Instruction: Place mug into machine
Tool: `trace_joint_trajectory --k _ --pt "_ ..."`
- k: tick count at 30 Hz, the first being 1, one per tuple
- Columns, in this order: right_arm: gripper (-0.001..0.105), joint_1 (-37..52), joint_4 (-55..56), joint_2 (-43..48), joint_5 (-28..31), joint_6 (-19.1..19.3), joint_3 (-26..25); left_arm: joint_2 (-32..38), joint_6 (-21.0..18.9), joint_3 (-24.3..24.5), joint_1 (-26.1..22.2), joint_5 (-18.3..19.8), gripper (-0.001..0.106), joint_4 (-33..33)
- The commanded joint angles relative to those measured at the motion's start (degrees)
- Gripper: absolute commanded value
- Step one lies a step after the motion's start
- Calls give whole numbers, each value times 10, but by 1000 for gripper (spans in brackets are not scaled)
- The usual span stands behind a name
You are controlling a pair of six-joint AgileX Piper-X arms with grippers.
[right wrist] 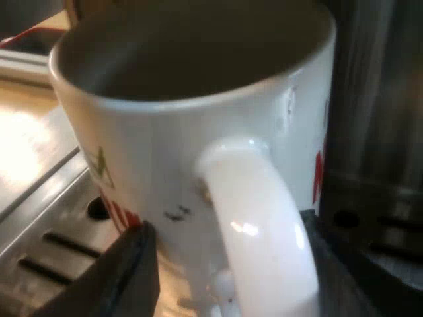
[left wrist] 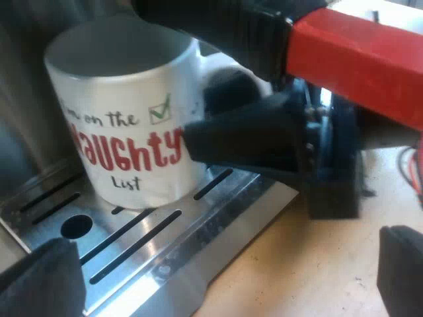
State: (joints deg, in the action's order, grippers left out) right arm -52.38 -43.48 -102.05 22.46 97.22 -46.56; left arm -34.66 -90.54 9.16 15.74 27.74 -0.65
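Nearest the left wrist camera, the left gripper (left wrist: pixel 225 264) hangs with its two fingers (left wrist: pixel 39 284) spread wide and holding nothing. Between them lie the outer edge of the drip tray (left wrist: pixel 218 224) and the pale wooden table (left wrist: pixel 310 264).

Mug position: the mug (left wrist: pixel 125 112) stands upright on the drip tray, base flat on the slotted metal, close to the steel wall of the machine (left wrist: pixel 16 86). It is white, with red and black lettering and a green tick.

Reference for directions: view the mug from above and take its lettering as 6 o'clock.

- 3 o'clock: the mug handle (right wrist: pixel 258 218). The right gripper (left wrist: pixel 205 119) is at this handle. It does not clamp the handle.
- 2 o'clock, above the rim: the dark holder handle (left wrist: pixel 231 26) crosses overhead. Its red end (left wrist: pixel 357 63) points outward, over the right gripper.
- 6 o'clock: long slots (left wrist: pixel 132 241) in the tray.
- 8 o'clock: a round hole (left wrist: pixel 76 226) in the tray, near the mug's base.
- 5 o'clock: the table, beyond the tray's edge.
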Motion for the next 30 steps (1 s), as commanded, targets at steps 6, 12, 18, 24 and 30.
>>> trace_joint_trajectory --k 6,12,18,24,30 --pt "48 8 35 -14 8 3 -23 2 -9 0 3 3 91 13" --pt "48 3 48 -5 7 -11 -23 2 -9 0 3 3 91 13" --pt "48 -10 192 52 17 -24 -20 3 -9 0 3 3 91 15" --pt "48 -12 231 117 17 -24 21 26 -9 0 3 3 91 15" --pt "48 -15 253 167 17 -24 50 70 -31 0 3 3 91 15"
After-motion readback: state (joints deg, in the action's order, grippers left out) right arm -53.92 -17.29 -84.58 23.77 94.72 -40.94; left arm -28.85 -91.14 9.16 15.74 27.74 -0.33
